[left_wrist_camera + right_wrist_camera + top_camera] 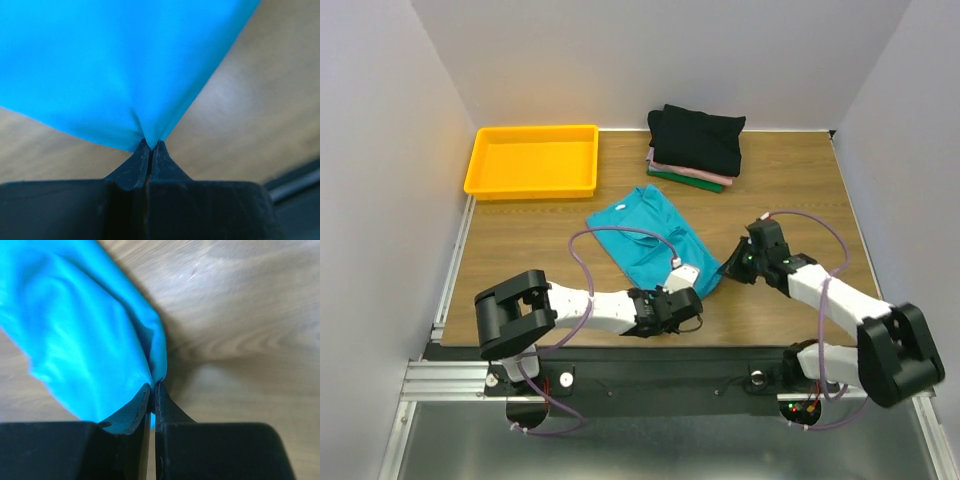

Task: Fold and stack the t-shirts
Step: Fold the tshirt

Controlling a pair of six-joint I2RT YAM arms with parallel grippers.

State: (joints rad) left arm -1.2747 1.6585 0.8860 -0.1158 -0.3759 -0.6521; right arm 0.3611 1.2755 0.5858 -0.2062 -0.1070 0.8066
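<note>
At the front edge of the tabletop [525,250], my left fingers [151,148] and right fingers [153,390] each clench the teal t-shirt [655,235]. It looks unfinished, with folding and stacking onto the folded pile [696,143] at the far edge still left.

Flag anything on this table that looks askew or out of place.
At the back, the black shirt sits skewed, so the pink shirt and green shirt poke out in front. The teal shirt lies diagonally, pinched by the left gripper and right gripper.
</note>
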